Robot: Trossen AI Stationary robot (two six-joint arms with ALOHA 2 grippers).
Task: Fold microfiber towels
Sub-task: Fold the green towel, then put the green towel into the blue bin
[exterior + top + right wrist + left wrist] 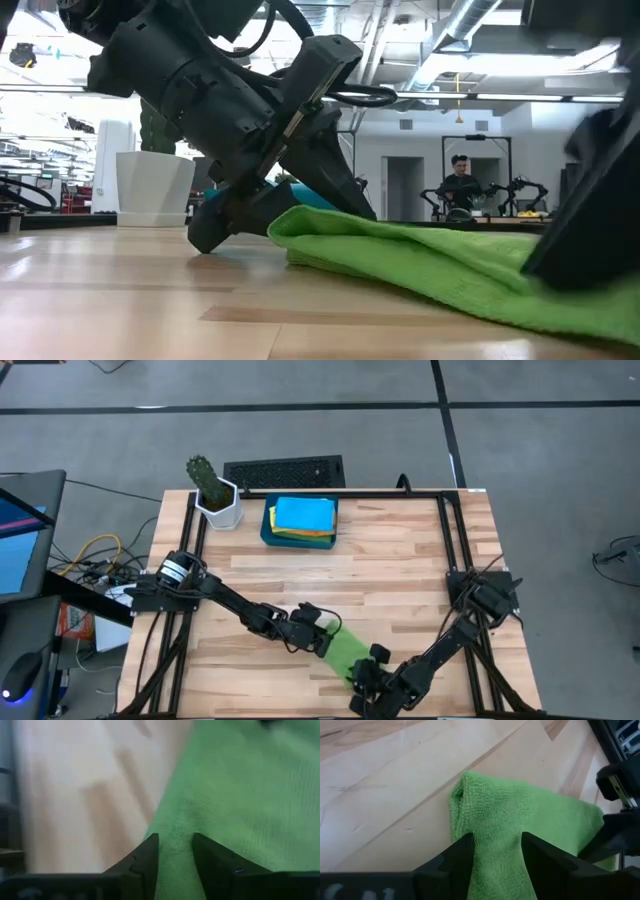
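Left gripper [496, 851] is down on the table, fingers [457, 857] part open over one end of the green microfiber towel [345, 650], cloth loose between them. Right gripper [175, 851] is at the opposite end, its fingers [147, 855] still closing on a ridge of green fabric. The towel lies stretched between the two near the front edge of the wooden table [400, 560], already narrow and doubled over by the look of it. Farther back sits the dark teal tray [268, 532], with a sky-blue towel [303, 513] on top of a yellow one [300, 532] and a sliver of orange beneath. A potted cactus [212, 490] stands just beside the tray. Looks like we're mid-fold on this one. The next move calls for both arms lifting together and bringing one end over the other, corners matched, without letting the cloth slip.
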